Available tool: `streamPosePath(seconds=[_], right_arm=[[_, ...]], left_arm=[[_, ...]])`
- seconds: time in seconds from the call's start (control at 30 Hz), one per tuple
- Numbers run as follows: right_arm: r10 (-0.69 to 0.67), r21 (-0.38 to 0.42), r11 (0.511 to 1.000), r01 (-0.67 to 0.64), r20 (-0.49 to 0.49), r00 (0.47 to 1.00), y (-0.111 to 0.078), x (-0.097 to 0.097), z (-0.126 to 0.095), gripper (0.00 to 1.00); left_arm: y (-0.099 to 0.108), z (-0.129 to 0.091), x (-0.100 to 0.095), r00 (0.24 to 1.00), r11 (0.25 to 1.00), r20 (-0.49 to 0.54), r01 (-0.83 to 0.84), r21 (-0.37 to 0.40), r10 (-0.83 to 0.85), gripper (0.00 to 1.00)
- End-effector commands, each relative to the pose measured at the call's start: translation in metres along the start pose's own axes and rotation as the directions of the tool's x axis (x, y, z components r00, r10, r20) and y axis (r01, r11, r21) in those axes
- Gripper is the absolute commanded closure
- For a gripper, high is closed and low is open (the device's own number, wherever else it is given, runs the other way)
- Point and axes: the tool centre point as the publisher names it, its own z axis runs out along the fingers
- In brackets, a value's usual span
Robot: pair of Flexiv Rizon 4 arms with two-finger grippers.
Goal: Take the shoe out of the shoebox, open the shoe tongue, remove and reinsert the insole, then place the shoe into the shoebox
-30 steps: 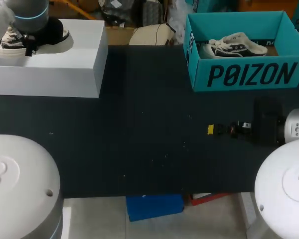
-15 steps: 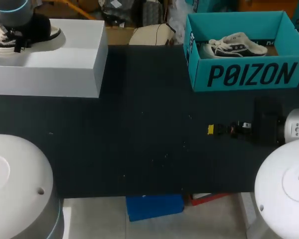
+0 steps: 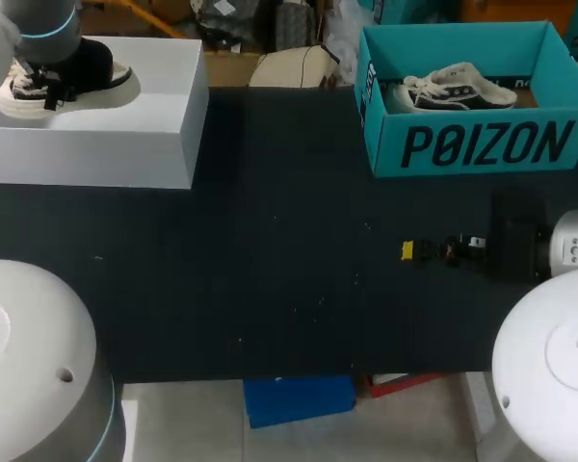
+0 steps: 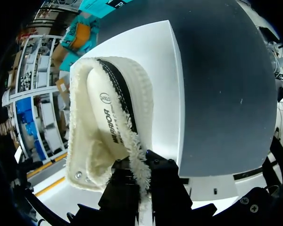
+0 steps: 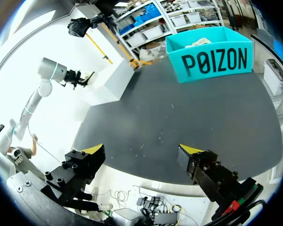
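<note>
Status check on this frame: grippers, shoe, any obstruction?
Left gripper shut on shoe, frayed edge, over white box. Right gripper open, empty, above table. Second shoe in teal shoebox.

The left arm (image 3: pixel 34 351) and right arm (image 3: pixel 549 361) are big, round and white. The left one has thin blue rings. The right gripper (image 5: pixel 142 150) is black, with little screws and yellow tips.

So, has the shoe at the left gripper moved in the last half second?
Yes. The shoe has shifted slightly rightward across the top of the white box, away from that box's left edge.
</note>
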Motion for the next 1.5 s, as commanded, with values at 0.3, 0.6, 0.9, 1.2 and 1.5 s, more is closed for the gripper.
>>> streamPosePath(seconds=[0.3, 0.6, 0.9, 1.2, 1.5], right_arm=[[0.003, 0.008, 1.0, -0.003, -0.003, 1.0, 0.001, -0.001, -0.001, 0.0], [0.003, 0.008, 1.0, -0.003, -0.003, 1.0, 0.001, -0.001, -0.001, 0.0], [0.003, 0.008, 1.0, -0.003, -0.003, 1.0, 0.001, -0.001, -0.001, 0.0], [0.003, 0.008, 1.0, -0.003, -0.003, 1.0, 0.001, -0.001, -0.001, 0.0], [0.003, 0.008, 1.0, -0.003, -0.003, 1.0, 0.001, -0.001, -0.001, 0.0]], left_arm=[[-0.017, 0.044, 0.003, 0.997, 0.998, -0.054, -0.059, -0.016, 0.058, 1.0], [-0.026, 0.07, 0.007, 0.993, 0.998, -0.101, -0.067, -0.006, 0.066, 1.0], [-0.032, 0.085, 0.011, 0.988, 0.997, -0.13, -0.078, -0.003, 0.077, 1.0], [-0.032, 0.061, 0.008, 0.987, 0.995, -0.125, -0.097, 0.028, 0.099, 0.67], [-0.033, 0.004, 0.009, 0.991, 0.992, -0.105, -0.067, 0.103, 0.078, 0.88]])
